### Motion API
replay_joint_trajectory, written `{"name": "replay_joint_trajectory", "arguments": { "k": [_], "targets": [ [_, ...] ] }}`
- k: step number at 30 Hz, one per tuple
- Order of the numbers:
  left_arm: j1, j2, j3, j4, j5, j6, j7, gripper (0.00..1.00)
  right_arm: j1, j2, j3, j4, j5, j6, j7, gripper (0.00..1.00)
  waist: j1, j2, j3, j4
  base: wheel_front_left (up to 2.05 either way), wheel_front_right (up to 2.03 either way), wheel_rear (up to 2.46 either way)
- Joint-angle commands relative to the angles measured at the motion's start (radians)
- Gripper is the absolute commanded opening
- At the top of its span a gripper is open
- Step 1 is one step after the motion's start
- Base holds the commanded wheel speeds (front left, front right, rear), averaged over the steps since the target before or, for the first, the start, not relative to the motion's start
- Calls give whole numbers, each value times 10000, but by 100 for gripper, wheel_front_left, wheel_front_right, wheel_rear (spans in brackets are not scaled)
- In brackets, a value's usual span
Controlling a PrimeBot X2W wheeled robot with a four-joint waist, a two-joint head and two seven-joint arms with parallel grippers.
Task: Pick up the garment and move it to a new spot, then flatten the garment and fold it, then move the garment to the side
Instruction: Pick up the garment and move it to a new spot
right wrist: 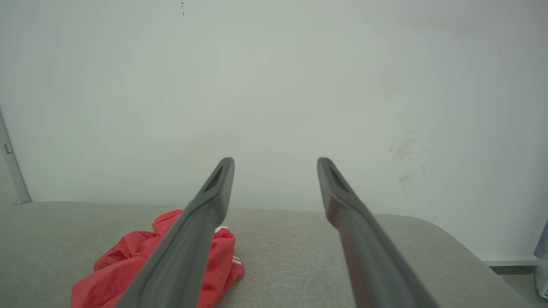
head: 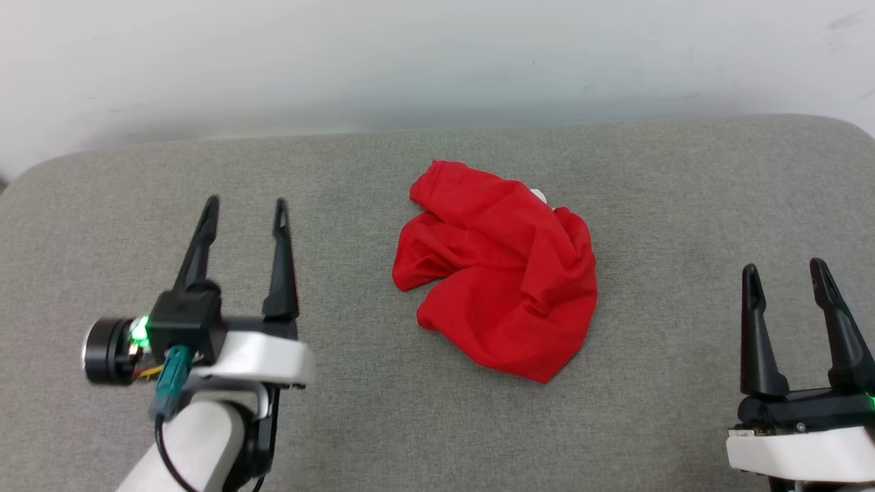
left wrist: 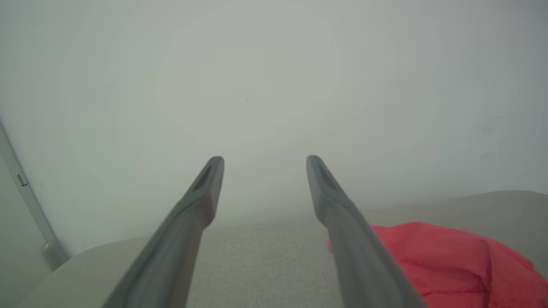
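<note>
A grey woven-fabric padded surface (head: 437, 424) with rounded far corners spreads across the foreground. Behind its far edge rises a plain pale wall (head: 437, 55). The light is soft and even, without hard shadows. Faint dark scuffs (right wrist: 406, 149) mark the wall above the far right corner; a pale upright strip (left wrist: 34, 214) runs down beyond the far left corner

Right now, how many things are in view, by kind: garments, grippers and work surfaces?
Garments: 1, the crumpled red garment
Grippers: 2, the left gripper and the right gripper, both open and clear of the fabric
Surfaces: 1, the grey fabric surface that the garment lies on
Total: 4
</note>
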Motion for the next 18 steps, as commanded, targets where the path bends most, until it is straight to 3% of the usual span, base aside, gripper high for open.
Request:
{"name": "replay_joint_trajectory", "arguments": {
  "k": [1, 5, 9, 18],
  "targets": [
    [511, -162, 395, -123, 248, -69, -20, 100, 87, 10, -43, 53, 204, -3, -20, 100, 0, -1, -28, 22, 0, 0, 0],
    [1550, -643, 1423, -253, 802, -411, -21, 100, 186, 10, -67, 195, 484, -3, -20, 100, 0, -1, -121, 48, 0, 0, 0],
    [2327, -1141, 2144, -86, 1231, -1023, -21, 100, 295, 10, -66, 418, 734, -3, -20, 100, 0, -1, -239, 62, 0, 0, 0],
    [3221, -2156, 3016, 343, 2225, -2259, -22, 100, 697, 10, 241, 930, 830, -3, -20, 100, 0, -1, -455, 111, 0, 0, 0]
  ]
}}
